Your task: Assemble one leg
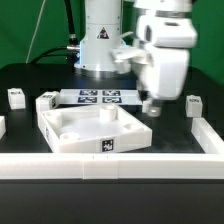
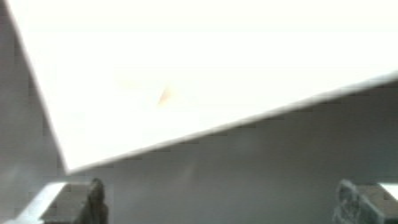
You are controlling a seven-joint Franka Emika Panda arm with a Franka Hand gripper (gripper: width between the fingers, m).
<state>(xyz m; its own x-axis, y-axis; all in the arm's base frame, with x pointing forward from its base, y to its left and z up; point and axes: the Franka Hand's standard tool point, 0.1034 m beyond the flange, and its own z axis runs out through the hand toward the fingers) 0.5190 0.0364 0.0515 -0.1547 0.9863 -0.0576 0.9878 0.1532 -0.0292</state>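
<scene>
The leg [image 1: 193, 105] isn't grabbed yet, gripper [image 1: 150, 104] hangs wide open by the tray [image 1: 66, 136] corner, so next it'd need lining up over it and pinching.

Black tabletop [image 1: 22, 118]. Large white square tray piece [image 1: 75, 140] centre, near front edge. Marker board [image 1: 100, 97] just behind. Toward exterior view's left edge, small leg [image 1: 15, 97]; toward right edge, second leg [image 1: 193, 104]. White rail [image 1: 110, 166] along front edge.
</scene>
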